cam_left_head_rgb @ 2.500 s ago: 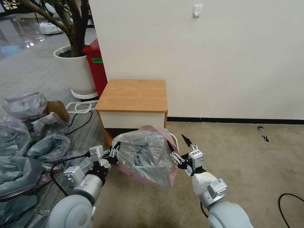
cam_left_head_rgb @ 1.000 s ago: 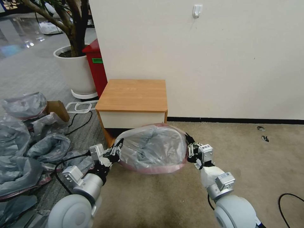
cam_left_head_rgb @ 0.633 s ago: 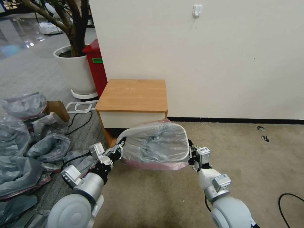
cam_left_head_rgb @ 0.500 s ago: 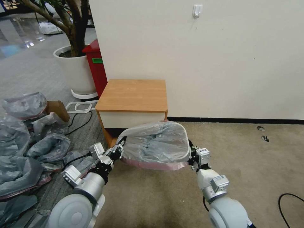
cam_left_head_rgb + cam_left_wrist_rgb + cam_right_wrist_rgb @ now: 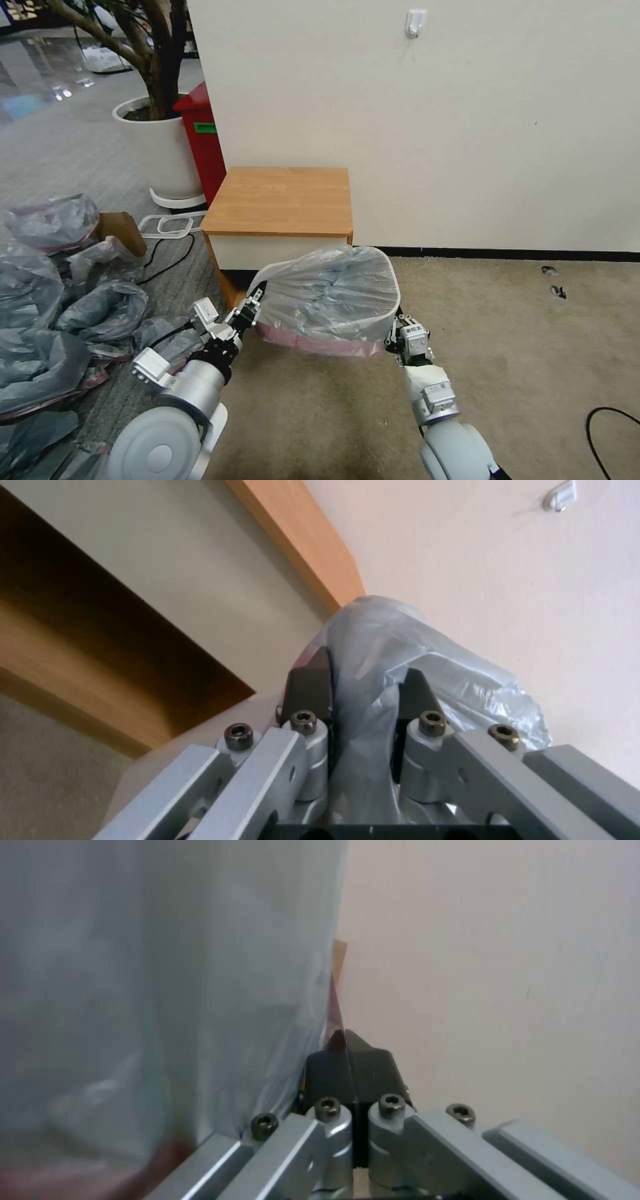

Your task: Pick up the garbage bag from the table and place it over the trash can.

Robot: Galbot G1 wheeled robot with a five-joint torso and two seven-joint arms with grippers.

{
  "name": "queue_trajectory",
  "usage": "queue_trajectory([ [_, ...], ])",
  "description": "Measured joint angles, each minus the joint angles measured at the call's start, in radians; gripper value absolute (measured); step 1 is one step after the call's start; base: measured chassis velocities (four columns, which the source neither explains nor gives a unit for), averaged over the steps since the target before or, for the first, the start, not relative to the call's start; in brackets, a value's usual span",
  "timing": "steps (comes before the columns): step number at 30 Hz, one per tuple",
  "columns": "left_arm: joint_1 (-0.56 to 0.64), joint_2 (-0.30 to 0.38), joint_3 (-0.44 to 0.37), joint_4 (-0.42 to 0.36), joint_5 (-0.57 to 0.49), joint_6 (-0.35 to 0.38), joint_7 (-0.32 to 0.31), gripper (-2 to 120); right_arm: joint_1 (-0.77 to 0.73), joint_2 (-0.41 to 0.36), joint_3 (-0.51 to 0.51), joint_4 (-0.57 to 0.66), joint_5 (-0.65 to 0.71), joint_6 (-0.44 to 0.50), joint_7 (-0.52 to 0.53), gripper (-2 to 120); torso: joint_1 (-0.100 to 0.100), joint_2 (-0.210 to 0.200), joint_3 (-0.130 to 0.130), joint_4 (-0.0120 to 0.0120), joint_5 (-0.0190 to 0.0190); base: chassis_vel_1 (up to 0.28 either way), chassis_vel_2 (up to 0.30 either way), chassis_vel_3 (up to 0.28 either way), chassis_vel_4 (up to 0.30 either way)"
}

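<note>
So both pincers are clamped on the bag (image 5: pixel 327 297), left pincer (image 5: pixel 252 308) and right pincer (image 5: pixel 393 332) each pinching film at opposite sides of the mouth, pink band down. It's stretched over the bin on the carpet, just in front of the desk (image 5: pixel 280 200); the bin itself is pretty much hidden under the plastic, so I can't tell how far the band sits past the rim. Risk from here: thin film pulled this tight could tear at a pinch point, or one side pops off if a pincer lets go early.
</note>
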State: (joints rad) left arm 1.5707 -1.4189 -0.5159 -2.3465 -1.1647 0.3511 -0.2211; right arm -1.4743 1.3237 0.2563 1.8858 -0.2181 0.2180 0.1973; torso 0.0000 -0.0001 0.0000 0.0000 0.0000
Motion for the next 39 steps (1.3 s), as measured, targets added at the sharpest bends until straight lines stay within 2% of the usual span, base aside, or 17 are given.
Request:
queue_trajectory([
  [2, -0.001, -0.004, 0.0, 0.0, -0.003, 0.001, -0.001, 10, 0.002, 0.006, 0.008, -0.014, -0.047, 0.02, 0.003, 0, 0.0, 0.0, 0.0, 0.0, 0.0, 0.0, 0.0, 0.0, 0.0],
  [6, 0.004, -0.019, 0.006, -0.001, -0.006, 0.004, -0.002, 11, 0.02, 0.03, 0.052, -0.072, -0.273, 0.082, 0.053, 0, 0.0, 0.0, 0.0, 0.0, 0.0, 0.0, 0.0, 0.0, 0.0],
  [11, 0.006, -0.03, 0.008, 0.0, 0.001, 0.005, -0.002, 11, 0.034, 0.043, 0.078, -0.096, -0.398, 0.102, 0.074, 0, 0.0, 0.0, 0.0, 0.0, 0.0001, 0.0, 0.0, 0.0, 0.0],
  [19, -0.005, -0.029, 0.001, 0.0, -0.009, 0.007, -0.007, 11, 0.033, 0.036, 0.099, -0.125, -0.468, 0.109, 0.036, 0, 0.0, 0.0, 0.0, 0.0, 0.0, 0.0, 0.0, 0.0, 0.0],
  [39, 0.002, -0.068, 0.006, -0.01, -0.02, 0.01, -0.01, 11, 0.073, 0.037, 0.134, -0.253, -0.57, 0.143, 0.033, 0, 0.0, 0.0, 0.0, 0.0, 0.0001, 0.0, 0.0, 0.0, 0.0],
])
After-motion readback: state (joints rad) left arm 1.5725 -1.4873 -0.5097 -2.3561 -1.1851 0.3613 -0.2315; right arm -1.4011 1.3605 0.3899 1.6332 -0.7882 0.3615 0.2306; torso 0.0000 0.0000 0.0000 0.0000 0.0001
